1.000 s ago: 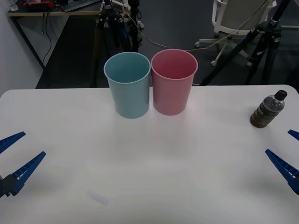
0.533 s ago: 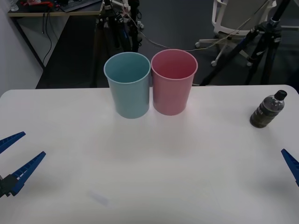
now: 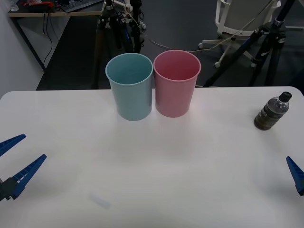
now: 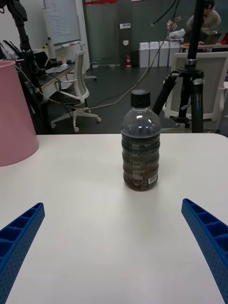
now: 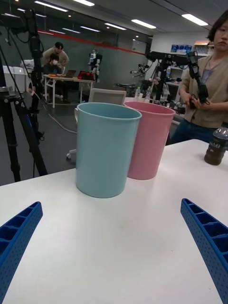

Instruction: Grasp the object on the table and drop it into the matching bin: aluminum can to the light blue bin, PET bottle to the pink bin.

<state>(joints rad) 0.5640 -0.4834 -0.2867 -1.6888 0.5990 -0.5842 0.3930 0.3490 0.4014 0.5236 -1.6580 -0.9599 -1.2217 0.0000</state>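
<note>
While nothing is yet grasped, the contents stand as follows.

Front view. Table (image 3: 152, 190): white, rounded corners. Light blue bin (image 3: 129, 85) and pink bin (image 3: 176, 83): upright, side by side, rims touching or nearly so, at the far middle of the table. PET bottle (image 3: 271, 111): upright near the table's far right corner, well apart from both bins. Left gripper (image 3: 14, 160): high above the table at the near left edge, its two blue fingers spread apart, holding nothing. Right gripper (image 3: 295, 175): at the near right edge, one blue finger in frame, nearer than the bottle and not touching it.

Right wrist view. Right gripper (image 4: 114, 247): fingers wide apart at the two corners, empty. PET bottle (image 4: 140, 141): standing between the finger lines and farther off, black cap, clear ribbed wall, dark brown liquid nearly to the shoulder. A small printed mark sits low on the wall; too small to read. Pink bin (image 4: 15, 114): at one edge.

Left wrist view. Left gripper (image 5: 114, 247): fingers apart, empty. Light blue bin (image 5: 106, 148) ahead, pink bin (image 5: 148, 138) touching or just behind it, PET bottle (image 5: 216, 147) far off. No brand or writing legible on either bin.

Handling, judged: the bottle, being nearly full, is probably moderately heavy and fairly stiff, though thin plastic may give under a hard squeeze; the ribs should help against slipping. Best hold: across the ribbed mid-body, below the shoulder. Destination: pink bin.
</note>
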